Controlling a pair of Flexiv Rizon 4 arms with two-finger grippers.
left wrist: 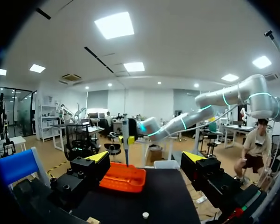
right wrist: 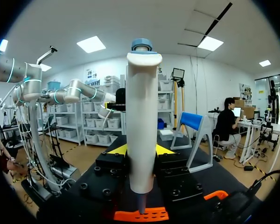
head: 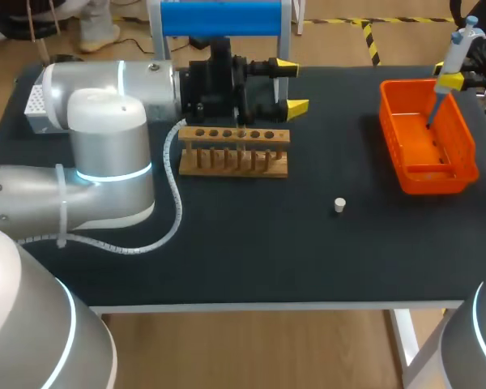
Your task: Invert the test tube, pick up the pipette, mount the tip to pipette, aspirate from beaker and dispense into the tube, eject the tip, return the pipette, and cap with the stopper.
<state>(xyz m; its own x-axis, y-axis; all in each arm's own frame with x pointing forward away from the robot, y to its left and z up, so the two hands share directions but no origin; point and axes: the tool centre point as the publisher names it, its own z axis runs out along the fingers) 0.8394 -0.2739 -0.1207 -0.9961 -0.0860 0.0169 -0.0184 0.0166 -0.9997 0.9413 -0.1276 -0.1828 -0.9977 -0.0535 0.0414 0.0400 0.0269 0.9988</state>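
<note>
Black counter (head: pixel 227 243): wooden rack (head: pixel 235 152), white stopper (head: pixel 339 205), orange basket (head: pixel 428 180). Left claw (head: pixel 292 85) gaping, empty; right claw (right wrist: pixel 141 150) clamps pipette (right wrist: pixel 141 107).

Pincer (right wrist: pixel 141 151) clamps upright pipette (right wrist: pixel 141 116) — over orange bin (right wrist: pixel 142 215).

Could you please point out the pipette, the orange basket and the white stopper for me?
pipette (right wrist: pixel 141 116), right wrist view, middle of its white body.
orange basket (head: pixel 439 180), head view, its near wall.
white stopper (head: pixel 338 205), head view, its centre.
</note>
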